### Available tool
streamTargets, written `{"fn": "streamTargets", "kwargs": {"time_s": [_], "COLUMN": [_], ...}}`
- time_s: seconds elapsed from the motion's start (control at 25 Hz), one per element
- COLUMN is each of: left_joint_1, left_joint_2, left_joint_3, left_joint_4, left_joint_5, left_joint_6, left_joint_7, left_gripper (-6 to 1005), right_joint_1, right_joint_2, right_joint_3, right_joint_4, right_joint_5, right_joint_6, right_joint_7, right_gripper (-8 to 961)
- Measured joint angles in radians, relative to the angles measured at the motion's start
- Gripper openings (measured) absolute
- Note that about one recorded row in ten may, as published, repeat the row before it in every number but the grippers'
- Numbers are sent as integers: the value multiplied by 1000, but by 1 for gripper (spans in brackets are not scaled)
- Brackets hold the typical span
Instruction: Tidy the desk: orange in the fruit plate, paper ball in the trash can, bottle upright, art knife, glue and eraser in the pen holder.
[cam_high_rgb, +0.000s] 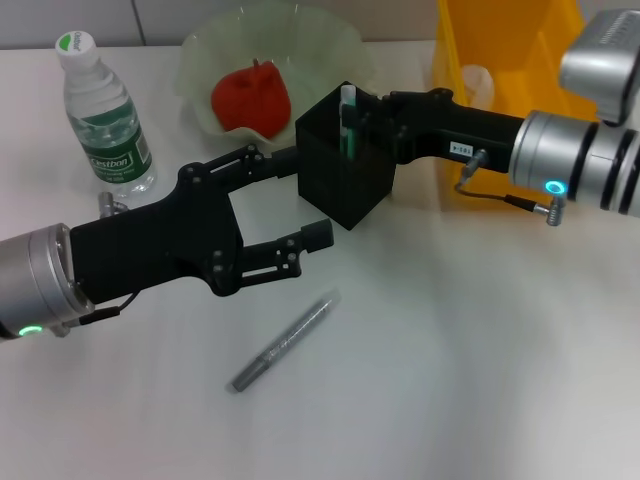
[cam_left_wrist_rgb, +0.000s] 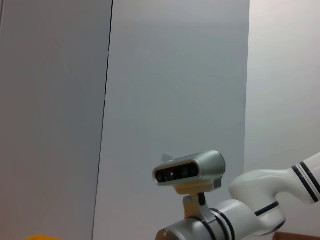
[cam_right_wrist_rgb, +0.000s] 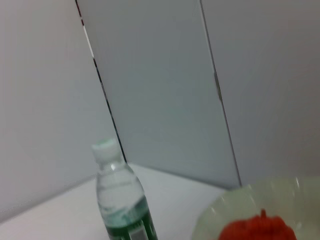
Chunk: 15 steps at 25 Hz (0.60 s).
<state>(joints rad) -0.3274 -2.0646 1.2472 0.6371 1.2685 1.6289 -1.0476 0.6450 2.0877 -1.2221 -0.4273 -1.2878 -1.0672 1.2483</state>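
1. art knife, grey and slim, lies flat on the white desk nearest the camera, well apart from the pen holder. not stowed; this looks like the main item left.

2. left gripper hovers high above and beyond the knife, jaws spread wide and empty, upper finger reaching toward the pen holder's side, lower finger ending in open air. i judge it is either steadying the holder or about to go down for the knife.

3. pen holder, a black box, stands mid-desk. a white-and-green stick, probably the glue, stands upright in it. whether the eraser is inside can't be told; no eraser shows on the desk.

4. right gripper is at the holder's top rim, right by the stick; its fingers are hard to make out against the black box, but the jaws are clamped on something.

5. bottle is upright at the far left, cap on: done.

6. fruit plate, pale green with a wavy rim, sits behind the holder with the reddish-orange fruit in it: done.

7. yellow trash can is far right behind the right arm; something pale shows inside, maybe the paper ball, not sure. no paper ball on the desk.
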Motion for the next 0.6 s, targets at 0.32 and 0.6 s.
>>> {"fn": "streamTargets", "kwargs": {"time_s": [0.32, 0.6], "left_joint_1": [16, 23], "left_joint_2": [7, 12], "left_joint_3": [-53, -78], "left_joint_4": [7, 5], "left_joint_5": [-3, -2], "left_joint_6": [31, 50], "left_joint_7": [-1, -13], "left_gripper": [775, 774], "right_joint_1": [-129, -244], "right_joint_2": [-4, 0], "right_joint_3": [4, 21], "right_joint_4": [-57, -48], "right_joint_5": [80, 118], "right_joint_6": [-177, -315], "right_joint_7": [-107, -303], "right_gripper": [266, 291]}}
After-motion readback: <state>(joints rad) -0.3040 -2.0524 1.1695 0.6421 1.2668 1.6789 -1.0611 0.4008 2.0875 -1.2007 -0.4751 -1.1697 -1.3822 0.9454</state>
